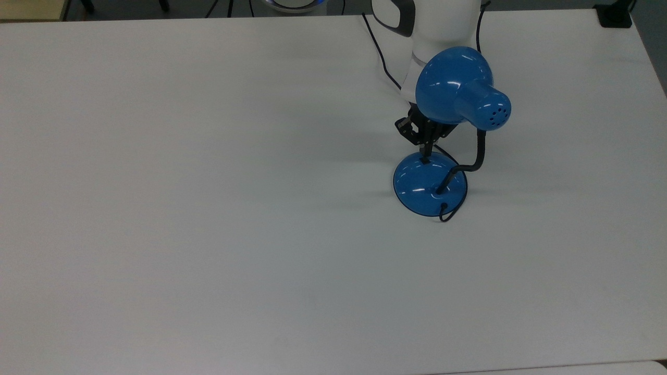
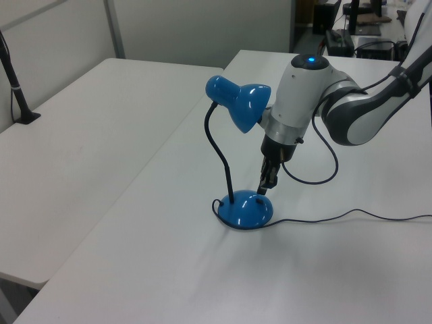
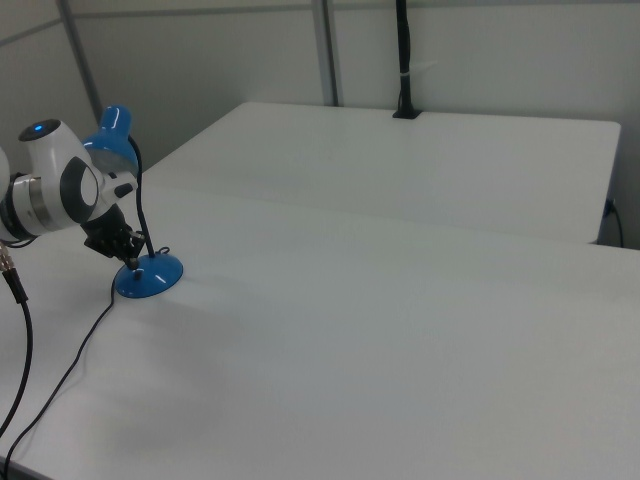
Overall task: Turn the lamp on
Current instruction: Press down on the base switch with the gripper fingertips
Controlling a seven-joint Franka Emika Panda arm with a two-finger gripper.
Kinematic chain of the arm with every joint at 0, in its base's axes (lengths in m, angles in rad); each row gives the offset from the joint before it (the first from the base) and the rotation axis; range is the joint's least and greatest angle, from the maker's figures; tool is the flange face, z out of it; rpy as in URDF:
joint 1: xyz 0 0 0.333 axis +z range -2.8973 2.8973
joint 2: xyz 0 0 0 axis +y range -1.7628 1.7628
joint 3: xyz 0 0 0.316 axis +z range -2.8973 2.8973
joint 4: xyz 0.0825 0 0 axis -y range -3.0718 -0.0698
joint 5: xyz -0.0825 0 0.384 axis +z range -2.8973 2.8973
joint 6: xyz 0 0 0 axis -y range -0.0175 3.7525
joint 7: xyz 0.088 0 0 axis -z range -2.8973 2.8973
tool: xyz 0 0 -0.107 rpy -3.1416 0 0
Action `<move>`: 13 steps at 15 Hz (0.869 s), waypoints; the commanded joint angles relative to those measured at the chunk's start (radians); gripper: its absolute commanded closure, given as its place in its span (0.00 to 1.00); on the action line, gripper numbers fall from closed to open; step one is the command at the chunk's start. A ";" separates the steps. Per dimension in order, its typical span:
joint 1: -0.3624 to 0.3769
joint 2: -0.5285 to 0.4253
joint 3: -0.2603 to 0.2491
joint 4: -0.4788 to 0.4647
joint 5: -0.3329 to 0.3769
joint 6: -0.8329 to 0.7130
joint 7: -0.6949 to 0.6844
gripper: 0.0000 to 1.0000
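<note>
- A glossy blue desk lamp (image 1: 461, 91) with a bell-shaped shade stands on a plain white table (image 1: 208, 208), toward the top view's upper right.
- Its shade has small vent holes at the narrow end and points toward the top view's upper left; no glow shows from it.
- A thin black gooseneck (image 2: 217, 152) rises from the round domed blue base (image 1: 430, 183) and curves up to the shade.
- The base sits flat on the table, and a black cord (image 2: 337, 217) leaves it, loops beside the base, and trails across the tabletop toward the left view's right.
- A small black switch (image 1: 425, 160) sits on the base's upper edge in the top view.
- The black two-finger gripper (image 2: 266, 188) of a white robot arm (image 2: 300, 98) points down at that switch, its tip touching or just above the base; contact cannot be confirmed.
- The fingers look drawn close together into one narrow tip, holding nothing.
- In the top view the shade overlaps the arm's wrist, hiding part of the gripper (image 1: 425, 151).
- In the right view the lamp (image 3: 147, 275) and gripper (image 3: 130, 260) sit at the far left of the table.
- A second white table (image 3: 420, 160) adjoins the first, with a black clamped post (image 3: 403, 60) at its far edge.
- Grey partition walls (image 3: 250, 50) stand behind the tables.
</note>
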 commanded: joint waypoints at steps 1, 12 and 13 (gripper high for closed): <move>0.030 0.041 -0.008 0.039 -0.082 0.015 0.092 1.00; 0.037 0.072 -0.009 0.056 -0.145 0.015 0.124 1.00; 0.037 0.074 -0.009 0.062 -0.151 0.013 0.130 1.00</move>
